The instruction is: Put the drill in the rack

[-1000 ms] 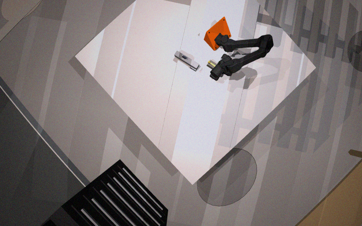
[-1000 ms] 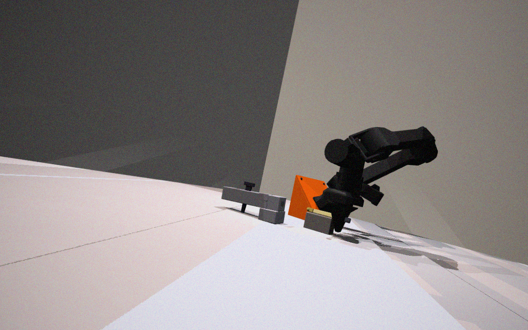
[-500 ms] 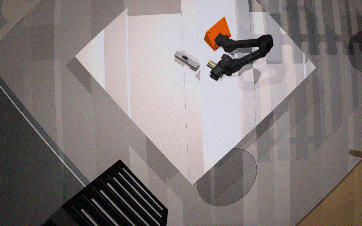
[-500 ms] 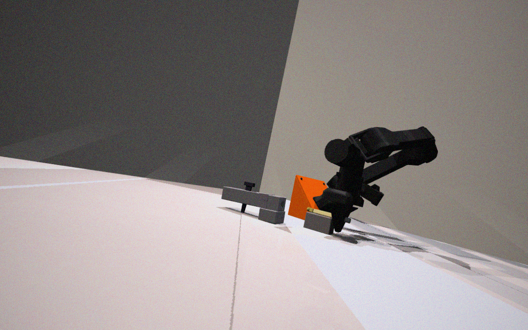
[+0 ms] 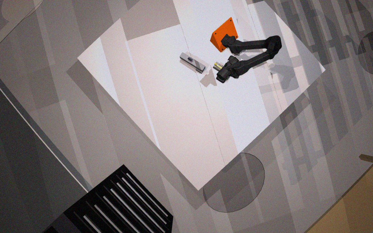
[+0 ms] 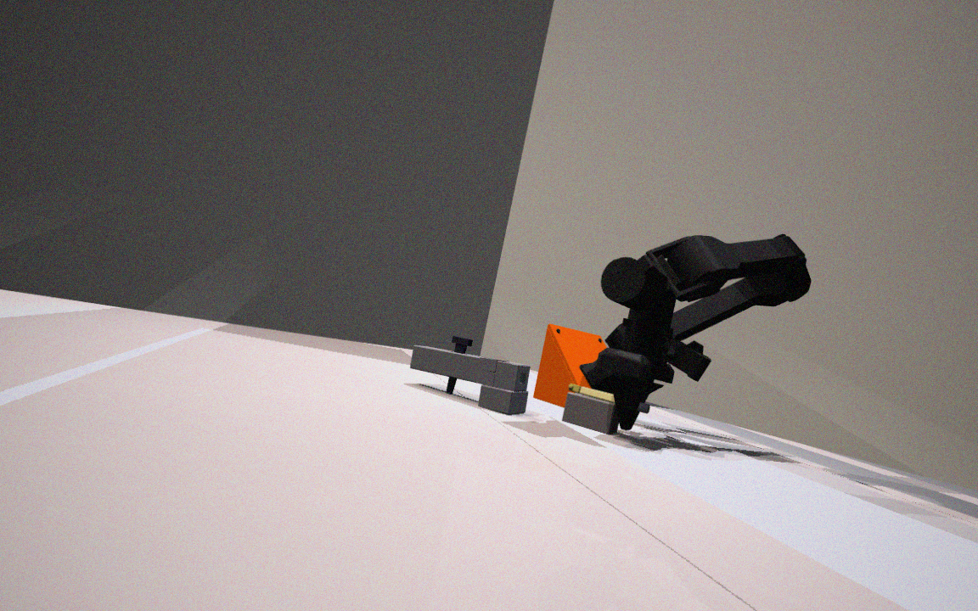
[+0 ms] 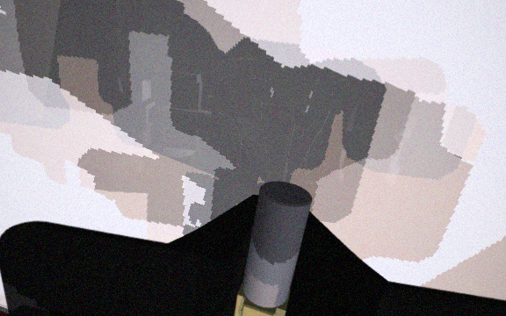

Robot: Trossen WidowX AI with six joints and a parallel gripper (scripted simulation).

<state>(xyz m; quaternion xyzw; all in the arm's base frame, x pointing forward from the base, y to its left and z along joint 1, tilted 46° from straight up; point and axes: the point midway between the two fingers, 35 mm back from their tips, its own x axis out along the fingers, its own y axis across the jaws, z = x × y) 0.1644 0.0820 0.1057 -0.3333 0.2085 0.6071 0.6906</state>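
My gripper point(image 6: 628, 414) point(image 7: 274, 209) points down, shut on the drill's round grey shank. The drill point(image 5: 218, 65) point(image 6: 591, 393) point(image 7: 275, 268) lies level, its yellow part low along the top of the rack and its shank past the rack's end. The rack point(image 5: 216, 68) point(image 6: 587, 413) is a small grey block; whether the drill touches its bottom is hidden. The grey spindle bar point(image 5: 197, 64) point(image 6: 439, 363) stands apart, raised on a block at one end. The black key point(image 5: 190, 59) point(image 6: 461, 341) sits on top of it, its stem showing below.
The arm's orange wedge base point(image 5: 225, 32) point(image 6: 564, 364) stands behind the rack. The arm point(image 5: 254, 59) point(image 6: 743, 273) bends out to the right of both. The spindle bar's support block point(image 6: 503, 400) is left of the rack, with a gap between them.
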